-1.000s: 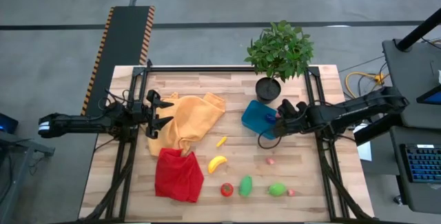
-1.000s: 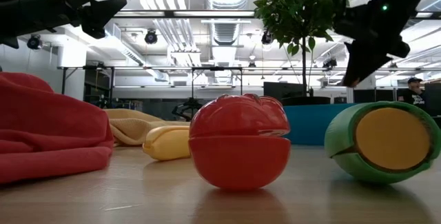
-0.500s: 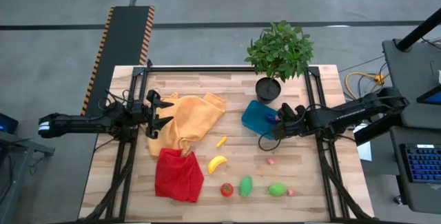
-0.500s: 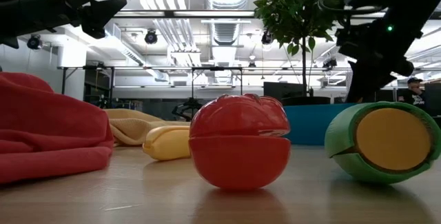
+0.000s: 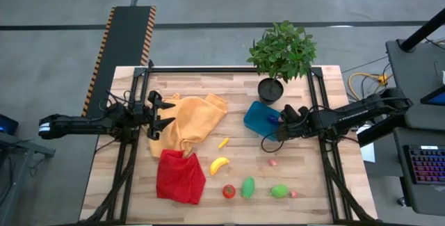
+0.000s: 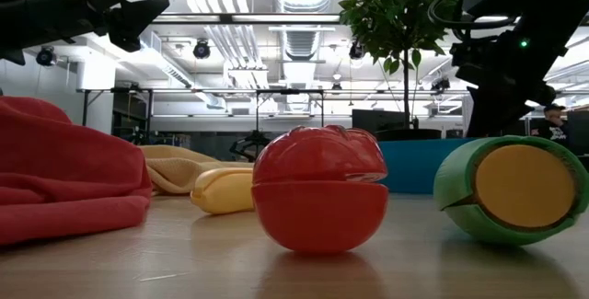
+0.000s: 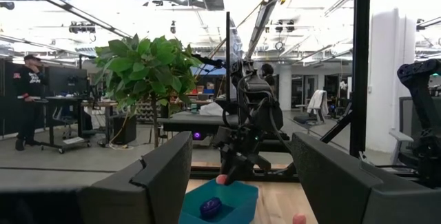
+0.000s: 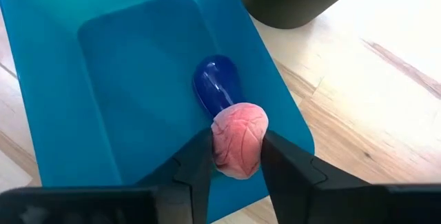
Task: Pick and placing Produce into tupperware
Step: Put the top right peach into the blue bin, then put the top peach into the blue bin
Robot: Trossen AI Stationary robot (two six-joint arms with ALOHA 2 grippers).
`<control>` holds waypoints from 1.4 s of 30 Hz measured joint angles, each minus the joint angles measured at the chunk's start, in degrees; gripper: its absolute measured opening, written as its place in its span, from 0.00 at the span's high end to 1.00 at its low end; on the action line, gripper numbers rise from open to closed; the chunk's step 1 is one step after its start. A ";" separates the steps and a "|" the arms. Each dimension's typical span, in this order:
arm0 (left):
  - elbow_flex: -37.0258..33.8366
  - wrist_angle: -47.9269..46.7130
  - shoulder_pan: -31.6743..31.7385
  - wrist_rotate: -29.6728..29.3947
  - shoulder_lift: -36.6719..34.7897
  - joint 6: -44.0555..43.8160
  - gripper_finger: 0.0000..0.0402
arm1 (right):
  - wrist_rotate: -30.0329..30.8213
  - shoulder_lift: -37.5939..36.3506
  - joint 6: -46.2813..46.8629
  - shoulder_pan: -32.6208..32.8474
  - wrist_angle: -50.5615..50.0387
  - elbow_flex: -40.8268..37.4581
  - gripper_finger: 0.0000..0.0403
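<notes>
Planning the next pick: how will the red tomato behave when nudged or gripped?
The tomato looks round with a small contact patch on the wood, so a nudge would probably roll it. Its glossy skin suggests hard, slippery plastic. The seam across its middle hints that it may split into halves if squeezed off-centre.

the right gripper (image 5: 281, 125) hangs over the tupperware (image 5: 259, 117), its fingers closed on a pink piece (image 8: 238, 140). inside, the eggplant (image 8: 217, 90) lies toward the right side; bare floor lies mostly to the left of it. the plant pot (image 5: 270, 89) stands close against the container's far side. the yellow cloth (image 5: 191, 124) covers the table near the left gripper (image 5: 159, 115).
</notes>
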 joint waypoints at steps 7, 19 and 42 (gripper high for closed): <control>0.00 0.00 0.00 0.00 0.00 -0.02 0.42 | 0.02 0.00 0.00 0.00 0.09 0.00 0.67; 0.00 0.00 0.00 0.00 -0.01 -0.01 0.42 | -2.65 -0.15 -0.03 0.09 0.04 3.07 0.62; -0.44 -0.04 0.00 0.00 -0.01 -0.25 0.42 | -10.56 -0.50 -3.37 21.11 2.15 24.58 0.66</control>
